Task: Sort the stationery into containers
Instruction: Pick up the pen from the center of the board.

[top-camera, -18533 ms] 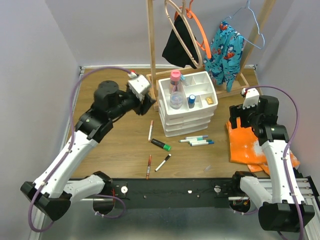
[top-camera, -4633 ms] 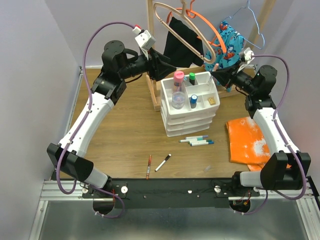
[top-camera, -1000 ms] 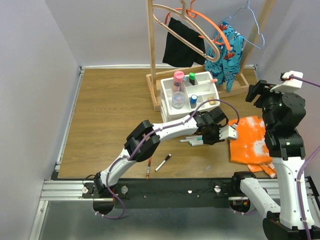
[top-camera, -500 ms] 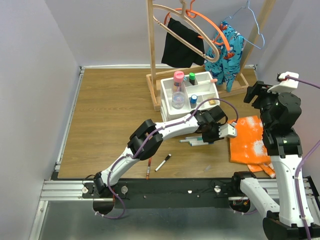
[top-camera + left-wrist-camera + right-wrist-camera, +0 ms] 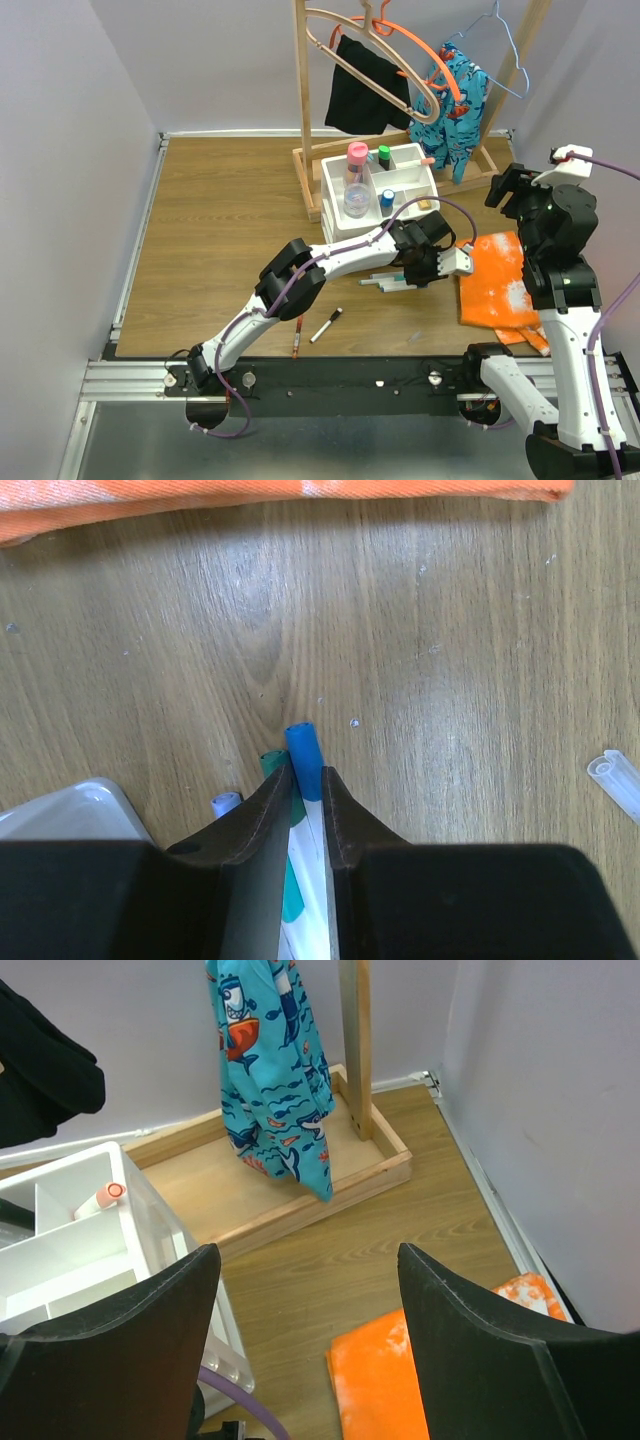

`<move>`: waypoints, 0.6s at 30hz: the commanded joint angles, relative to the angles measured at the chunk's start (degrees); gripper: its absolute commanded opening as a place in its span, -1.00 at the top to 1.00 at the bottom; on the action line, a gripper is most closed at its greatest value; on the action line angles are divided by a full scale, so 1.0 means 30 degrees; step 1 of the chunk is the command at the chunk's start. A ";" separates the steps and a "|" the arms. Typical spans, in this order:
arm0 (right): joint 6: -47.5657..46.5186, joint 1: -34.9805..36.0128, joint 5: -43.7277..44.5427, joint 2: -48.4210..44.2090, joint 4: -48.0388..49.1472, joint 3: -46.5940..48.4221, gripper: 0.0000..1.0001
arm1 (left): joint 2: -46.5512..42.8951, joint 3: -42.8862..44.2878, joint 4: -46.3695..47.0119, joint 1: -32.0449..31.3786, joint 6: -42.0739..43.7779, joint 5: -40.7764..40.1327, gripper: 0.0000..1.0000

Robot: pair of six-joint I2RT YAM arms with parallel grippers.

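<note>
Between organiser (image 5: 326, 190) and orange cloth (image 5: 500, 285): the loose pens (image 5: 392, 283) are lying side by side on the wood.
Left gripper (image 5: 305, 778): fingers are pinching the blue-capped pen (image 5: 303, 750) just behind its cap, straddling it so that it alone should lift.
Teal-capped pen (image 5: 271, 765): lying against the outside of one finger; judging it could get dragged.
Right gripper (image 5: 305, 1260): jaws are standing spread and empty, parked high beside the rack, leaving the reach free.
Tray compartments: pink-capped bottle (image 5: 352, 172) and green-capped marker (image 5: 383, 155) are already standing inside.
</note>
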 commanded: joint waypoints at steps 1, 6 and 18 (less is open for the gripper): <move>0.0286 -0.0124 0.0420 -0.0231 0.0476 -0.0281 -0.59 | 0.0379 -0.0188 -0.0271 -0.0105 -0.0002 0.0592 0.48; 0.0344 -0.0124 0.0480 -0.0319 0.0505 -0.0310 -0.59 | 0.0612 -0.0247 -0.0183 -0.0251 -0.0118 0.0503 0.47; 0.0344 -0.0095 0.0451 -0.0348 0.0534 -0.0486 -0.60 | 0.0994 -0.0803 -0.0153 -0.0456 -0.0118 0.0065 0.47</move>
